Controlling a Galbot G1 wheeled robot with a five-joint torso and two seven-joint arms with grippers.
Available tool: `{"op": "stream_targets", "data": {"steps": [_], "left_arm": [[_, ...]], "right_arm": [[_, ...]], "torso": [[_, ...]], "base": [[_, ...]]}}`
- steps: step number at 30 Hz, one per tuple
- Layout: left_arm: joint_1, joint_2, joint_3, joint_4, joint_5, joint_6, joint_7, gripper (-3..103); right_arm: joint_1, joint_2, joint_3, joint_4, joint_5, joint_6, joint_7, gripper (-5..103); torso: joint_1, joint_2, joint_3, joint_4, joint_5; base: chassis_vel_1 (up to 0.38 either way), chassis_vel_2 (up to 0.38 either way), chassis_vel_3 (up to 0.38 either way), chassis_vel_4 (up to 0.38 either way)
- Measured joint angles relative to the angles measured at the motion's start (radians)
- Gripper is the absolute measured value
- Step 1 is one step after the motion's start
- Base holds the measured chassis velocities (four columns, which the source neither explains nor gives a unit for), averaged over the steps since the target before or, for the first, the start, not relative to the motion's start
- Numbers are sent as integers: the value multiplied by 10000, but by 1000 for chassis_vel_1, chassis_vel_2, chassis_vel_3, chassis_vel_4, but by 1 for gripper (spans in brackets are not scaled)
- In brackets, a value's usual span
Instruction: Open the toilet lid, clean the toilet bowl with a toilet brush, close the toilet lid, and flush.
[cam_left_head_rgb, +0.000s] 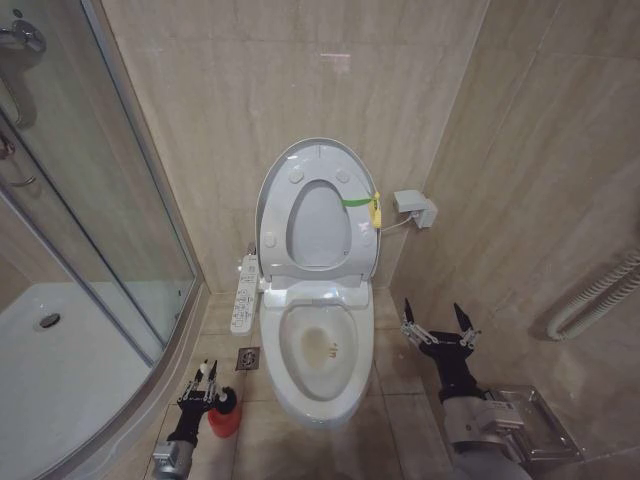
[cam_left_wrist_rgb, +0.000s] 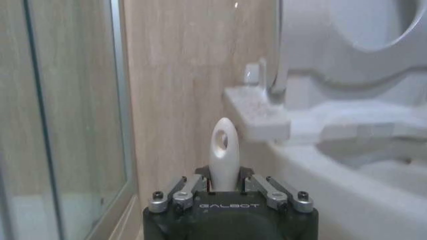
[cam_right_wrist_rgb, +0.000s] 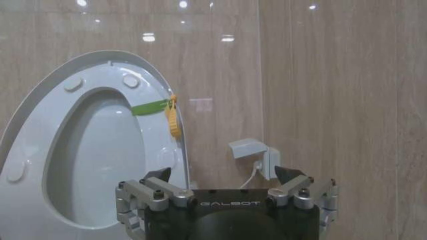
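Note:
The toilet lid (cam_left_head_rgb: 318, 228) stands raised against the wall, with the white ring seat (cam_left_head_rgb: 300, 172) up in front of it. Below them the toilet bowl (cam_left_head_rgb: 320, 345) lies open, a yellowish stain at its bottom. My left gripper (cam_left_head_rgb: 204, 384) is low on the floor left of the bowl, beside the red cup holder (cam_left_head_rgb: 225, 419). In the left wrist view this gripper (cam_left_wrist_rgb: 223, 182) is shut on the toilet brush's white handle (cam_left_wrist_rgb: 223, 145), whose tip has a hole. My right gripper (cam_left_head_rgb: 438, 325) hangs open to the right of the bowl, holding nothing. It faces the raised lid (cam_right_wrist_rgb: 107, 150).
A glass shower enclosure (cam_left_head_rgb: 100, 200) with a white tray (cam_left_head_rgb: 60, 380) fills the left side. A floor drain (cam_left_head_rgb: 247, 357) and a side control panel (cam_left_head_rgb: 245, 293) sit left of the toilet. On the right are a wall box (cam_left_head_rgb: 415, 208), a hose (cam_left_head_rgb: 600, 295) and a metal bracket (cam_left_head_rgb: 530, 420).

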Motion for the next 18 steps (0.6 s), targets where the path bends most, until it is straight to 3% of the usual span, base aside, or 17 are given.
{"op": "stream_targets", "data": {"steps": [10,12,14,18], "left_arm": [[2157,219,-313,-3426,209,532,-732,25],[2336,233,-331,-3704,244,547,-777,25],[3114,277,-389,-4937,477,563,-1022,25],[3730,285,-405,-6032,735,549,-1165,25]], "right_arm": [[0,0,0,0,0,0,0,100],[0,0,0,0,0,0,0,100],[0,0,0,0,0,0,0,100],[0,0,0,0,0,0,0,100]], "torso": [[0,0,0,1,0],[0,0,0,2,0],[-1,0,-1,1,1],[-1,0,-1,1,1]], "base": [[0,0,0,0],[0,0,0,0],[0,0,0,0],[0,0,0,0]]}}
